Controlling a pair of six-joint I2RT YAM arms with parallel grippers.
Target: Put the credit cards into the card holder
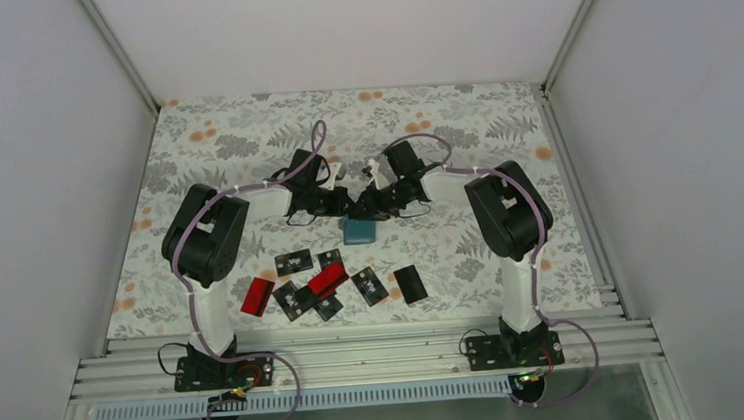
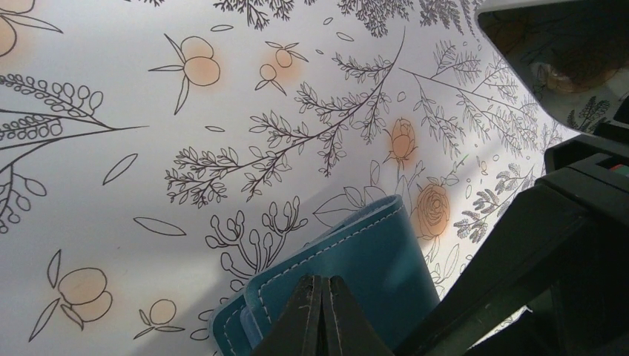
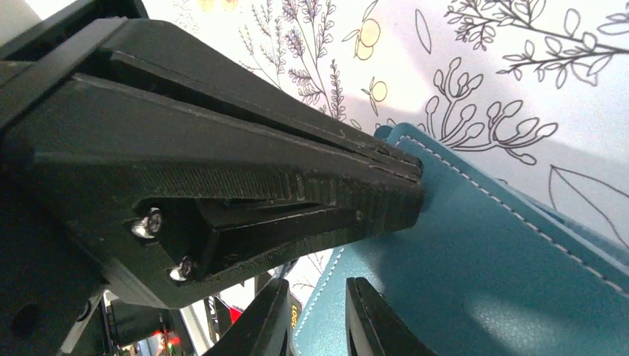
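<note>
The teal card holder lies folded on the floral cloth at mid-table, also in the left wrist view and the right wrist view. My left gripper is shut, its tips resting on the holder's cover near a stitched corner, with nothing between the fingers. My right gripper stands slightly open, straddling the holder's stitched edge. The credit cards lie loose nearer the arm bases: red ones and several black ones.
White enclosure walls close in both sides and the back. An aluminium rail carrying the arm bases runs along the near edge. The floral cloth covers the table. The two grippers almost touch over the holder.
</note>
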